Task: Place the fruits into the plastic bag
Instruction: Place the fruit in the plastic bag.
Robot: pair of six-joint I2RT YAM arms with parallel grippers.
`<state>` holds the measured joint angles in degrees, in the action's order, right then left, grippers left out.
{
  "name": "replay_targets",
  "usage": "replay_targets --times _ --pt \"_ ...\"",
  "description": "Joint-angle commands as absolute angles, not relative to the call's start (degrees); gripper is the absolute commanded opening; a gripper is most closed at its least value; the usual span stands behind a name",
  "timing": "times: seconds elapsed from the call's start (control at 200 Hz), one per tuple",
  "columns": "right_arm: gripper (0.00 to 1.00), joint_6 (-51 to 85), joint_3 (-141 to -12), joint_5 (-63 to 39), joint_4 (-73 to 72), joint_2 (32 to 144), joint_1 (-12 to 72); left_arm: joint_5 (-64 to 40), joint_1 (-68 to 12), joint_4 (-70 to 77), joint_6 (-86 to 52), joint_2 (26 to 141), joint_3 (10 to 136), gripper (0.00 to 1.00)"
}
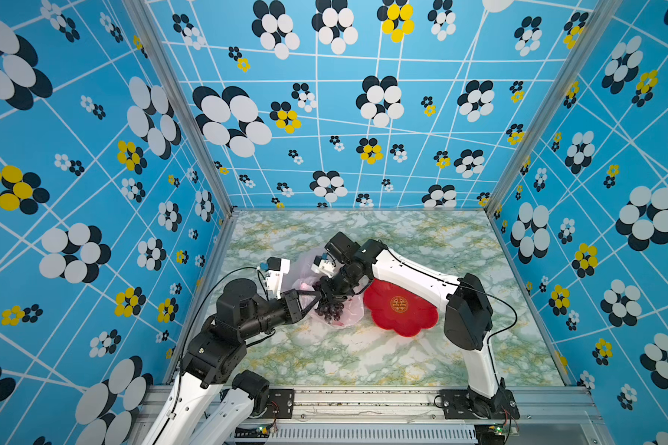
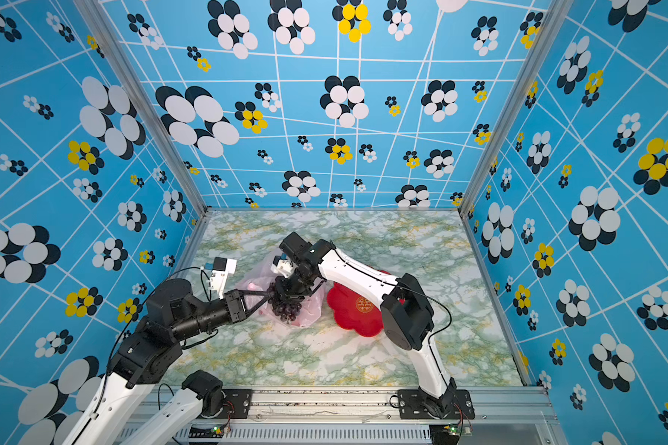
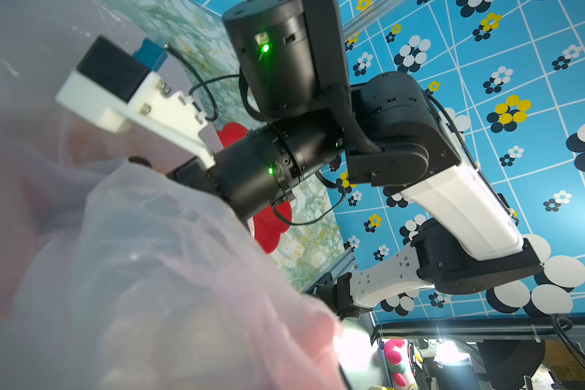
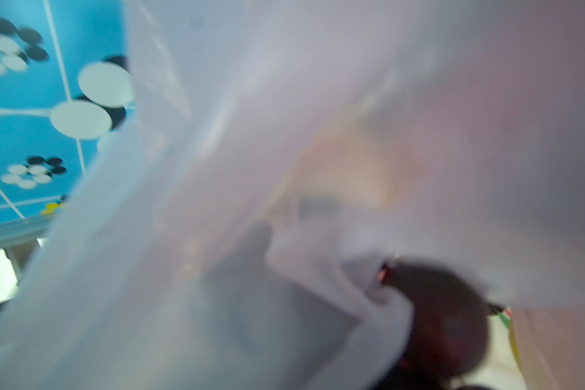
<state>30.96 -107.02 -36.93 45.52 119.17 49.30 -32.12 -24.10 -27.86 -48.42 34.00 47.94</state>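
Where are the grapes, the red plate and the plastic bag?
grapes (image 1: 330, 310): in a top view, middle of the dark bunch.
red plate (image 1: 405, 323): in a top view, its bare red face.
plastic bag (image 1: 351, 313): in a top view, pink film beside the bunch.

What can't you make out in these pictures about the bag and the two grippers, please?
Right wrist view: the thin translucent pale-pink plastic bag covers the lens; its contents are blurs.
Left wrist view: the same film hides the left gripper.
Both top views: the right gripper blocks sight of whether it holds the dark purple grapes.
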Motion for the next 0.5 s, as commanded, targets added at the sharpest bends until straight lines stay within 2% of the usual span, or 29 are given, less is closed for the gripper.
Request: replay_targets --times 0.0,0.085,0.22,0.495 --pt "0.15 43.3 -109.0 -35.7 33.9 118.3 46.7 -33.2 -24.5 -29.4 -46.5 34.1 49.4 0.0" --pt "0.15 48.7 -110.8 -37.7 29.7 119.5 45.7 -33.8 -24.6 -31.1 -44.7 35.3 50.5 0.0" --pt "0.14 50.3 -115.1 -35.3 31.0 121.6 45.4 -34.1 -24.5 -32.2 -43.1 36.5 52.0 0.0" --pt "0.16 52.1 -116.5 -23.2 32.7 126.2 47.5 -33.6 -23.5 -29.5 -43.9 38.5 51.5 0.0"
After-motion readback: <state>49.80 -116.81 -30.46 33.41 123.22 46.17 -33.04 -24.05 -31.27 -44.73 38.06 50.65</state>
